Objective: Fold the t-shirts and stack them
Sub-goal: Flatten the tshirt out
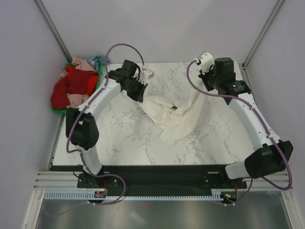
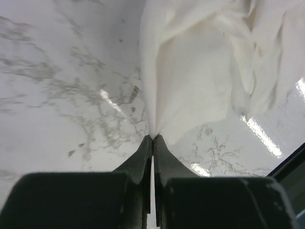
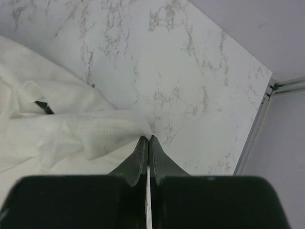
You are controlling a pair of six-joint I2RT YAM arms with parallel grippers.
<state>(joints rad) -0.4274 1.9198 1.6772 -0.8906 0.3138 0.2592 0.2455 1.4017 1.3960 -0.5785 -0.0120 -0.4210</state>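
Here, cream t-shirt (image 2: 190, 71) pinched between fingers (image 2: 140, 161).

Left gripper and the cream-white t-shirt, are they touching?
Touching. The left wrist view shows the left gripper shut on a bunched edge of the cream-white t-shirt, cloth fanning from its tips.

Marble-veined white tabletop (image 1: 119, 138) spreads beneath my left claw (image 2: 152, 137), glare streaking it beside the claw; pale lilac walls (image 1: 157, 28) and aluminium posts (image 1: 51, 24) rise beyond it.
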